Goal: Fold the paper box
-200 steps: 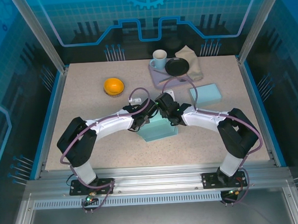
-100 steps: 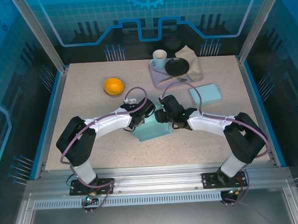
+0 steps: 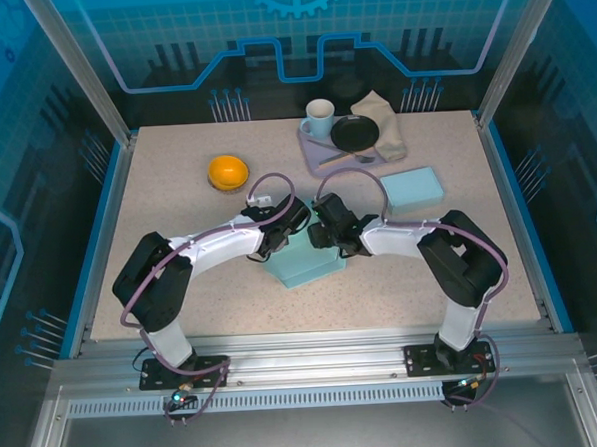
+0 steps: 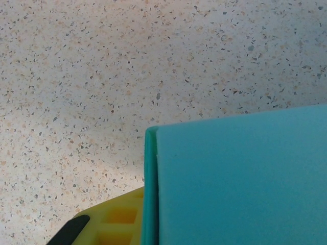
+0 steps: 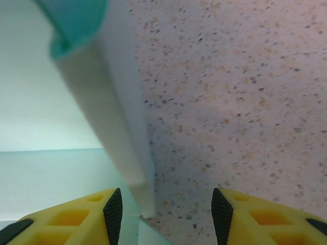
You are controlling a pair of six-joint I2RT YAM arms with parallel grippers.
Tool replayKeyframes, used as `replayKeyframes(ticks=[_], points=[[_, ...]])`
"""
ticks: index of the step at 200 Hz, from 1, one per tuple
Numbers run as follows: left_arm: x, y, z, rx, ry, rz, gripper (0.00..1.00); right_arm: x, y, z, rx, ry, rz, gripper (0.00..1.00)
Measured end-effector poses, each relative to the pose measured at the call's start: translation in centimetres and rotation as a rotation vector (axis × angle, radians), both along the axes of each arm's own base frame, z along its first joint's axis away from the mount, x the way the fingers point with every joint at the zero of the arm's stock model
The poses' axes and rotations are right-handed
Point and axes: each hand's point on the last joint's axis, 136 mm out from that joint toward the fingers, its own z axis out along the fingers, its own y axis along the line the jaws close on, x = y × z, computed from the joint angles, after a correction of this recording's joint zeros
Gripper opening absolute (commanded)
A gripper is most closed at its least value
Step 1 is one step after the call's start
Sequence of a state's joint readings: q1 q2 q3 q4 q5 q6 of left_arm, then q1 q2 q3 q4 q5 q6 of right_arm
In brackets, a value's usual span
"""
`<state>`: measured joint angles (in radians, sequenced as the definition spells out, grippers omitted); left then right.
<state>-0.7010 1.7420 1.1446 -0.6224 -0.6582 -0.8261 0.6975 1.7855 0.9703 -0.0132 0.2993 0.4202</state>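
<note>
**At mid-table: right arm tucks in, box swings left**

In the middle of the table (image 3: pixel 178 210) sits the teal paper box (image 3: pixel 306 267), with both arms meeting over its far edge. And there's been movement! Over the last second the right arm has pulled its elbow in and slid its wrist leftward. The box has gone with it, nudged left and turned, one corner now pointing toward the left arm's side.

The left gripper (image 3: pixel 284 236) hasn't given up its hold. From its wrist, one yellow finger (image 4: pixel 115 224) lies flat against a raised teal wall (image 4: pixel 240 178). Its partner is hidden behind the panel, so by my reading it's pinched tight on that wall.

The right gripper (image 5: pixel 163 212) is another story. Its fingers (image 5: pixel 76 217) are spread apart with nothing clamped, straddling the end of a pale wall (image 5: pixel 120 132) that stands closer to its left finger.

What does it mean? The left looks like the anchor, while the right seems to be between grips, lining up on its next wall. I'd judge the fold partway: walls up, box not yet closed. The risk is that an off-centre squeeze buckles the paper or skids the box again.
</note>
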Motion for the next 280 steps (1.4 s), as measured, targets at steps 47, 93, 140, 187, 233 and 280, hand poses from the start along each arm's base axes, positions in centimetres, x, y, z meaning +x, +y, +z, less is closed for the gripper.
replayKeyframes(ticks=[47, 93, 140, 187, 233, 280], points=[[0.1, -0.1, 0.0, -0.004, -0.003, 0.0, 0.15, 1.2, -0.2, 0.7, -0.014, -0.064, -0.012, 0.5], [-0.3, -0.6, -0.4, -0.031, 0.024, -0.016, 0.15, 2.1, 1.3, 0.1, -0.041, -0.113, 0.102, 0.51], [-0.2, -0.4, -0.4, -0.03, 0.026, -0.01, 0.15, 3.0, 1.3, 0.2, -0.077, -0.129, 0.14, 0.51], [-0.2, -0.4, -0.4, -0.029, 0.026, -0.01, 0.15, 2.8, 0.6, -0.2, -0.094, -0.107, 0.13, 0.51], [0.0, -1.2, -0.4, -0.06, 0.021, -0.026, 0.15, 2.3, -1.6, -0.2, -0.145, -0.09, 0.073, 0.49], [1.0, -3.4, 0.0, -0.143, -0.009, -0.054, 0.15, 2.7, -4.7, 1.4, -0.239, -0.098, -0.132, 0.5]])
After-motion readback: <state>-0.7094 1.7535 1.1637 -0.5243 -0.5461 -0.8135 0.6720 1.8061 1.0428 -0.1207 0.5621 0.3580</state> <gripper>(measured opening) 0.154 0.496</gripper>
